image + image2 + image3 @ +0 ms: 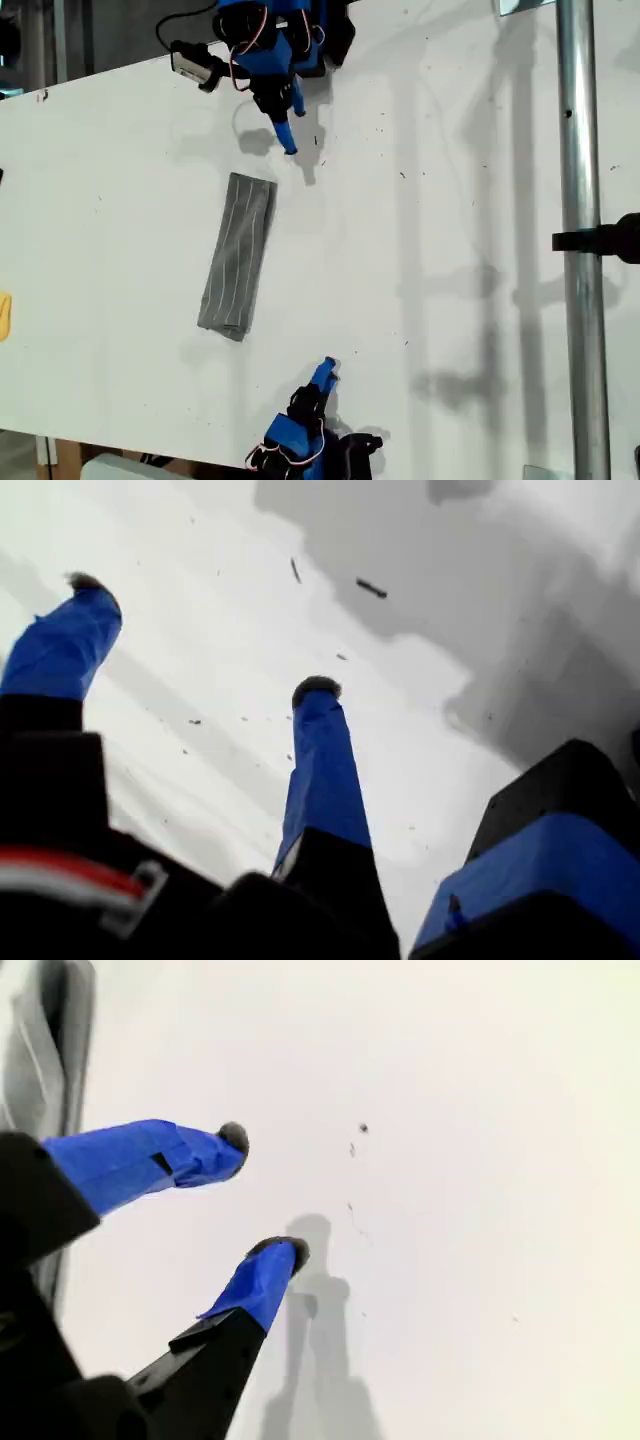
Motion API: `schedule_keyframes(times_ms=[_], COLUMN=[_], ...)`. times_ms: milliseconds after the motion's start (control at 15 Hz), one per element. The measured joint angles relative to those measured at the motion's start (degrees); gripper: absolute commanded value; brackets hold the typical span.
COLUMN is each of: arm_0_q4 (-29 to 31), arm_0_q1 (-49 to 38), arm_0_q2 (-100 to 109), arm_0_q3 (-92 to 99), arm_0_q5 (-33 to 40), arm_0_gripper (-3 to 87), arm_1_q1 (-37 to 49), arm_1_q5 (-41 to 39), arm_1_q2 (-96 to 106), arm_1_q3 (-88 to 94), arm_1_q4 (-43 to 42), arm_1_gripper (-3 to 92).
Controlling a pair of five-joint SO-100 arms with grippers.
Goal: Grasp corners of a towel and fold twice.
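Note:
The towel (238, 255), grey with thin white stripes, lies folded into a long narrow strip in the middle of the white table (450, 230). My first gripper (289, 143) hangs open and empty just beyond the strip's far end (251, 183), toward the exterior view's top. In its own view, my first gripper (203, 632) shows only bare table between the fingers. My second gripper (326, 368) is open and empty near the table's front edge, to the exterior view's right of the strip's near end (222, 325). My second gripper (262, 1194) has the towel (40, 1050) off to one side of its fingers.
A small yellow object (3, 315) sits at the exterior view's left edge. A metal pole (580, 200) with a black clamp (605, 240) runs down the exterior view's right side. Soft shadows and dark specks mark the table.

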Motion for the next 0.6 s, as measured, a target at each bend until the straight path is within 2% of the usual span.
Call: schedule_keyframes(times_ms=[267,467,600], arm_0_q4=[1.23,1.23,1.23], arm_0_q1=[-0.88,-1.14,-1.14], arm_0_q2=[2.99,2.99,2.99], arm_0_q3=[0.62,0.62,0.62], arm_0_q5=[0.0,-0.35,-0.35], arm_0_gripper=[14.1,14.1,12.9], arm_1_q1=[16.17,23.12,25.05], arm_1_q5=[-13.71,-16.26,-16.26], arm_1_q2=[-21.71,-41.22,-57.66], arm_1_q3=[-6.06,-10.28,-17.75], arm_1_q4=[-15.29,-28.56,-33.84], arm_1_gripper=[37.7,39.0,39.9])
